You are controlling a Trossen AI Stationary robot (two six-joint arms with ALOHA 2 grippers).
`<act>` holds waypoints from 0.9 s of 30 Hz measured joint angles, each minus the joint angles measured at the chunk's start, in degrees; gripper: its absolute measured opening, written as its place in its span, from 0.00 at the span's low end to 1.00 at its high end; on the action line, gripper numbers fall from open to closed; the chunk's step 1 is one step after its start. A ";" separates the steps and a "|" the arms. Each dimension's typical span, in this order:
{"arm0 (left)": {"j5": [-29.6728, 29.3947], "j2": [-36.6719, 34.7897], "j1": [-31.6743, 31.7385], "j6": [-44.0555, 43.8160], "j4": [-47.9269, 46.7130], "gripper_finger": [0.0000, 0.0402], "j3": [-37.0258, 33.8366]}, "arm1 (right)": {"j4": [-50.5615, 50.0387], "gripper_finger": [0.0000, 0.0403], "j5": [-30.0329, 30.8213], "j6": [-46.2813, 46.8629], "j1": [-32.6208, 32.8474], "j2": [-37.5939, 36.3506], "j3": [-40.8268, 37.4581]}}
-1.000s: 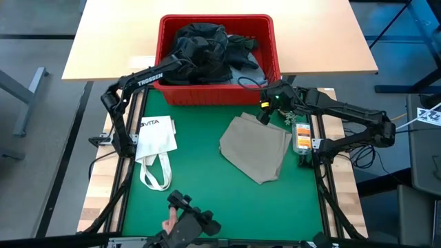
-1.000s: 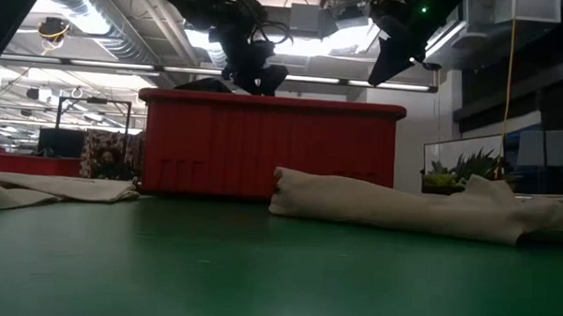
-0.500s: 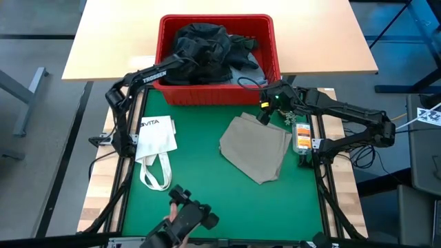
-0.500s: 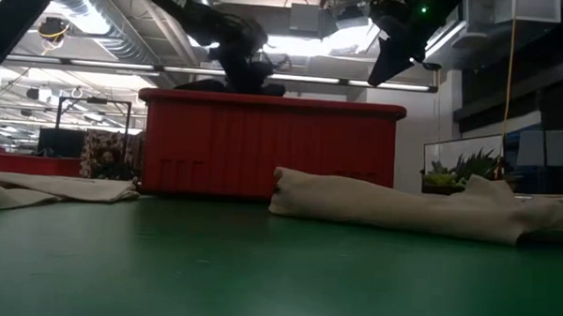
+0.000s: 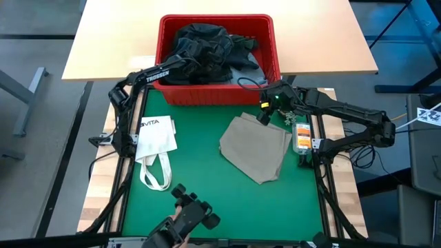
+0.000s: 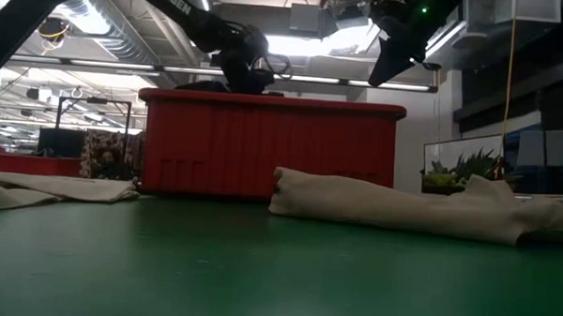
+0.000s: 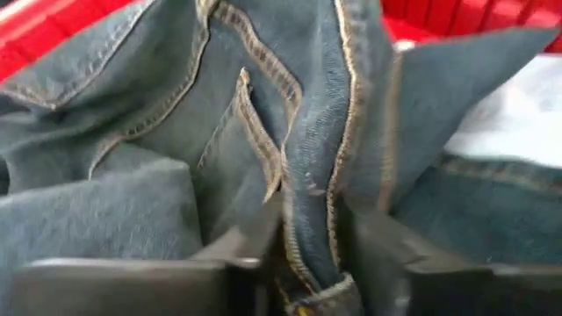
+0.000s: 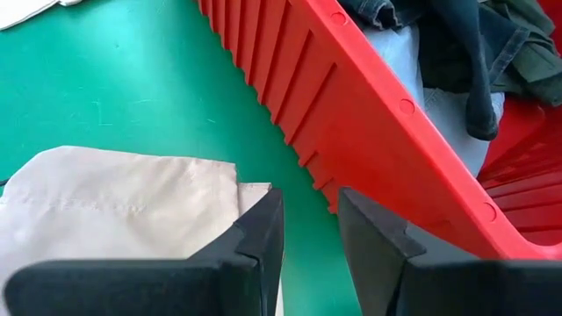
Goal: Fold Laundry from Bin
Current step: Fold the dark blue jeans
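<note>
— What do we have in the large rectangular red plastic crate (image 5: 217, 93)?

— A heap of dark garments (image 5: 203, 52): dark navy denim on top, a dark olive piece toward the right wall, and a pale grey piece (image 5: 242, 69) showing underneath. The crate stands at the far edge of the green mat on the bench (image 5: 207, 179), partly on the pale wooden tabletop behind it.

— And the left gripper (image 5: 185, 60)?

— We see its arm reaching over the crate's near-left wall into the heap. From above, the fingers are lost among the dark cloth. The left wrist view settles it: the two dark fingers (image 7: 237, 254) are pressed against a seamed fold of dark navy jeans (image 7: 307, 158) caught between them, red crate wall behind.

— What about the right gripper (image 5: 262, 114)?

— It hangs above the mat just outside the crate's near-right corner. In the right wrist view we see its fingers (image 8: 255, 237) a narrow gap apart with nothing between them, the beige trousers (image 5: 256, 147) below and the slotted crate wall beside.

— Anything else on the mat?

— The beige trousers lie loosely folded right of centre; a white tote bag with looped straps (image 5: 155, 145) lies left. From the level view we see only the crate's ribbed front wall (image 6: 268, 148) and the trousers as a low ridge; the contents are hidden.
</note>
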 joint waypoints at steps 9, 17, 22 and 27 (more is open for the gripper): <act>4.72 0.00 -0.10 0.02 -8.79 0.05 18.44 | 0.02 0.27 -0.02 -0.01 0.00 0.00 0.00; 10.68 -0.10 -0.20 -0.17 -19.13 0.04 38.95 | 4.91 0.27 -0.02 -0.02 0.00 0.00 0.00; 15.17 -5.81 -0.74 -0.15 -16.53 0.04 36.64 | 12.20 0.27 0.27 -0.02 0.02 0.00 0.00; 17.56 -10.13 -0.69 -0.66 -17.48 0.04 36.64 | 20.06 0.27 2.52 -0.06 0.04 0.00 0.00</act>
